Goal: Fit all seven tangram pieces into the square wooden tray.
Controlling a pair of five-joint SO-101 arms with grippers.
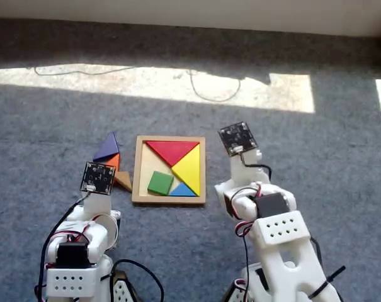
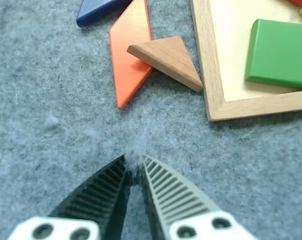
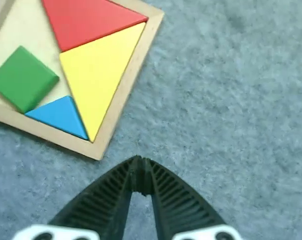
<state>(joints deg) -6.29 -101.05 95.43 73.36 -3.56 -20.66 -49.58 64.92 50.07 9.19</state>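
The square wooden tray [image 1: 138, 170] lies on the carpet and holds a red triangle [image 1: 171, 151], a yellow triangle [image 1: 189, 167], a green square [image 1: 160, 182] and a small blue triangle [image 1: 183, 189]. Left of the tray lie a dark blue triangle [image 1: 106, 147], an orange parallelogram [image 1: 113, 162] and a plain wooden triangle [image 1: 123, 181]. The wooden triangle [image 2: 168, 59] rests partly on the orange piece [image 2: 131, 50] and touches the tray's rim [image 2: 210, 80]. My left gripper [image 2: 135, 165] is shut and empty, just short of these pieces. My right gripper [image 3: 141, 165] is shut and empty by the tray's corner [image 3: 98, 150].
Grey carpet covers the whole floor, with a sunlit band [image 1: 146, 82] and a thin cable [image 1: 209, 94] beyond the tray. Open carpet lies to the right of the tray, around the right arm [image 1: 266, 207].
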